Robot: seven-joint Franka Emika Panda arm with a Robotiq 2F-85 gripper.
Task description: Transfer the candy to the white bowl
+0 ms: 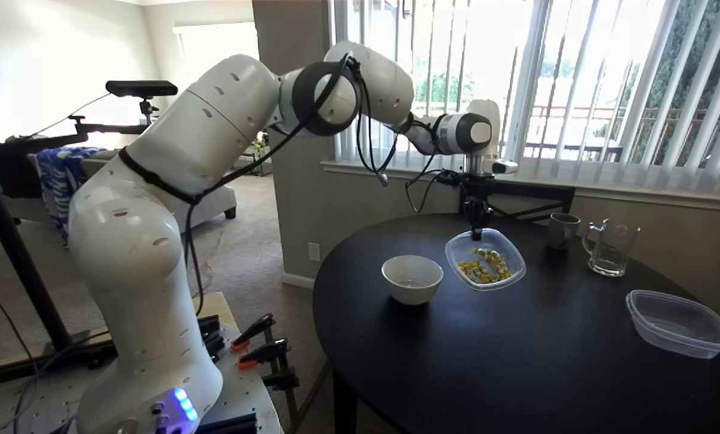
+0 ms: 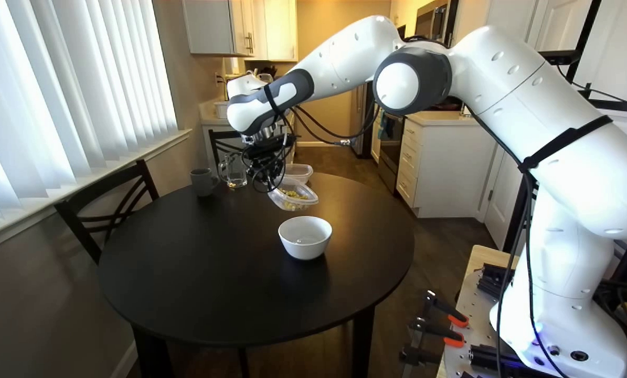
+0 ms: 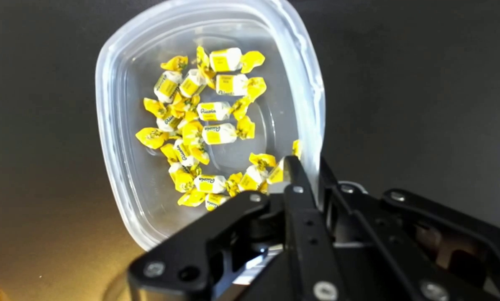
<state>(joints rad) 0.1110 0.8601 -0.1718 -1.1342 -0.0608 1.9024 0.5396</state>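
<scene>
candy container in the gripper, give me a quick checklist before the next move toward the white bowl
1. Gripper shut on the wall of the clear container: ok.
2. Candy inside the container: ok.
3. White bowl upright on the table: ok.
4. Room in the bowl: ok, no candy visible there.
5. Container over the bowl: not ok, off to one side.
6. Grip firm enough for tipping: cannot tell.

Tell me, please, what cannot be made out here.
In the wrist view: some candy and part of its tub, hidden by the pincer.
In both exterior views: wrapper lettering, too small.
In an exterior view: the chair's lower part, hidden by the table; robot base, cut off by bottom edge.
</scene>
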